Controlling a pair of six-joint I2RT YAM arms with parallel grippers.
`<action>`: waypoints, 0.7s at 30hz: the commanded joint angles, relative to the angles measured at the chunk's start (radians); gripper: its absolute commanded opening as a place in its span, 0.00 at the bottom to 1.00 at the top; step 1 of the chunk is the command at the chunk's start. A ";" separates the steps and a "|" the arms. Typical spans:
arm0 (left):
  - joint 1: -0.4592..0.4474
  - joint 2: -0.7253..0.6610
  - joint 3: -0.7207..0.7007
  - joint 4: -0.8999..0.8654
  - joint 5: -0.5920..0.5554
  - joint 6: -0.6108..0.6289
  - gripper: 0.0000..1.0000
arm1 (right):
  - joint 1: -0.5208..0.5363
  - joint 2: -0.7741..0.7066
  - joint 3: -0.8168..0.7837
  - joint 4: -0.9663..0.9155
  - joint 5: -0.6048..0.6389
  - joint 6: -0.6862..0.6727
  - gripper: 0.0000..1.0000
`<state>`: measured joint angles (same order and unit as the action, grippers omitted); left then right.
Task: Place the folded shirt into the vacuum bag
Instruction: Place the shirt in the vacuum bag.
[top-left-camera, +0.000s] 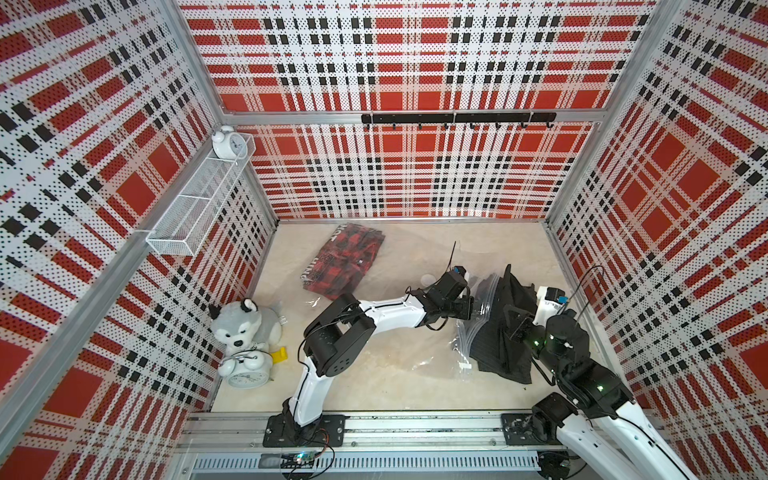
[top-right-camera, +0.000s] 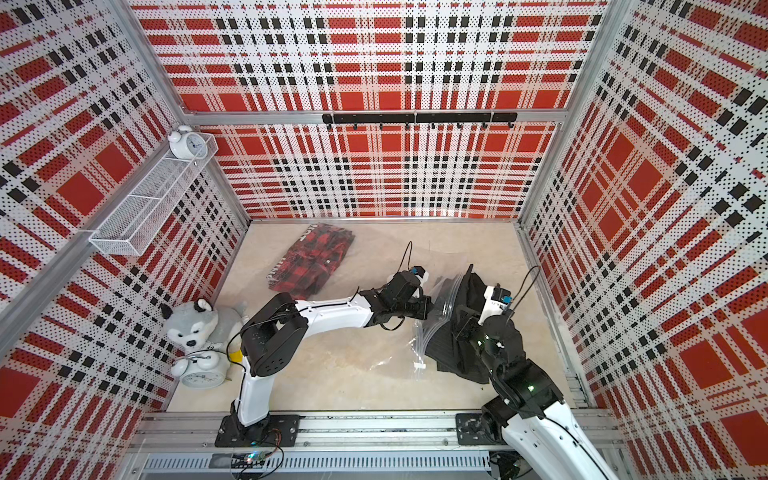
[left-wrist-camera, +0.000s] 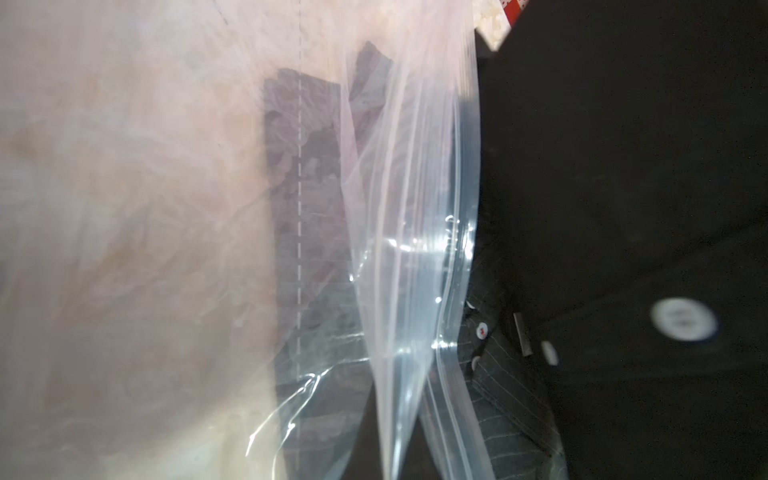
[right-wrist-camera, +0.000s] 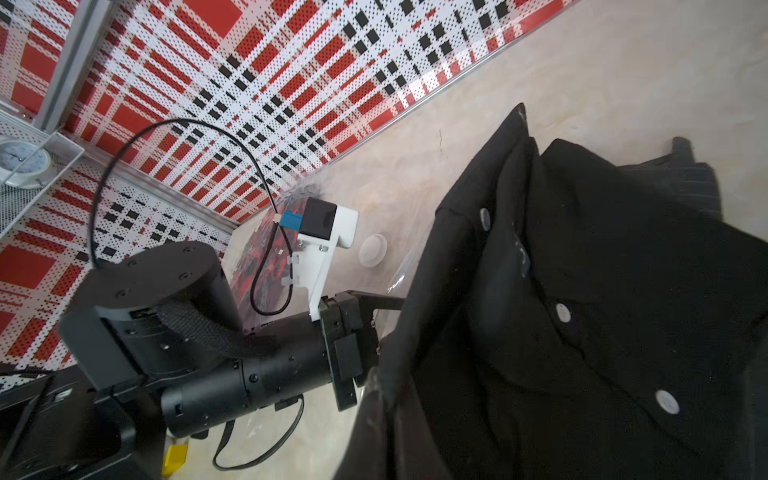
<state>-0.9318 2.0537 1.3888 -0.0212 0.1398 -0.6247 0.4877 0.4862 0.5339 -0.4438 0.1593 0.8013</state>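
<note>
Both top views: pinching the lifted mouth of the vacuum bag (top-left-camera: 473, 336) with the left gripper (top-left-camera: 474, 309), jaws closed on clear film. Gripping the black shirt (top-left-camera: 500, 353) with the right gripper (top-left-camera: 514, 321), jaws shut, cloth peaked up at the bag's mouth, mostly outside. Spread across the table (top-left-camera: 374, 386) with white valve disc (top-left-camera: 427, 279) and slider clip (top-left-camera: 464, 366); red plaid garment (top-left-camera: 345, 262) under its film, lettering unreadable.

Left wrist view: peering through crinkled film and zip strips, beside pinstriped black cloth with white buttons.

Right wrist view: filled with buttoned shirt, own jaws hidden beneath.
</note>
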 joint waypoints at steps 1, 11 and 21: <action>0.004 0.001 -0.017 0.042 0.034 -0.004 0.00 | -0.006 0.048 -0.028 0.139 -0.081 -0.014 0.00; -0.033 -0.001 -0.028 0.065 0.049 -0.038 0.00 | 0.002 0.273 -0.072 0.232 -0.204 -0.027 0.00; -0.034 -0.078 -0.049 0.076 -0.004 -0.044 0.01 | 0.031 0.440 -0.191 0.320 -0.246 0.025 0.00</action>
<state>-0.9607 2.0460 1.3487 0.0109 0.1432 -0.6636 0.5064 0.8951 0.3729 -0.1566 -0.0662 0.8059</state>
